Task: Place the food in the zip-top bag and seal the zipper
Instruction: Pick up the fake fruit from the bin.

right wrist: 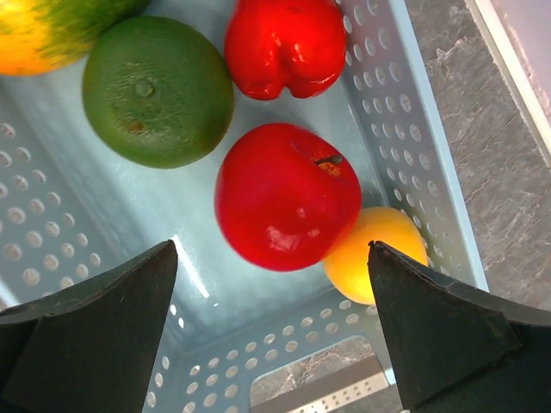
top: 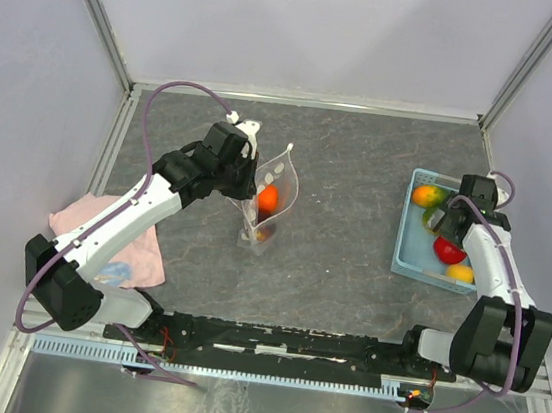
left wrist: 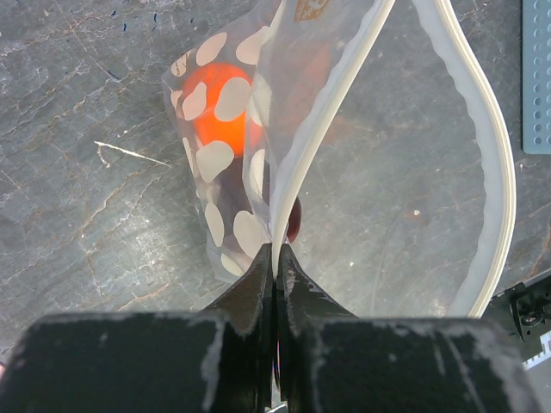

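Now we see our left tool point(left wrist: 275, 258) clamped tight on the whitish ridged zipper strip point(left wrist: 323, 129) of the clear spotted plastic zip-top bag point(top: 276, 191). The bag stands on the grey stone-patterned surface point(top: 353, 236) just ahead of the fingertips. Its long axis runs away from the tool, with the mouth bowed open to the tool's right. A round orange fruit point(left wrist: 219, 116) and a dark maroon fruit point(left wrist: 294, 221) sit inside. Our left arm stretches forward, wrist bent inward. Our right arm reaches out, wrist tipped down. The right tool point(right wrist: 272, 258), spread wide and holding nothing, hovers over the light-blue perforated plastic basket point(right wrist: 413, 129). A glossy red apple point(right wrist: 287, 194) lies below, between its fingers.
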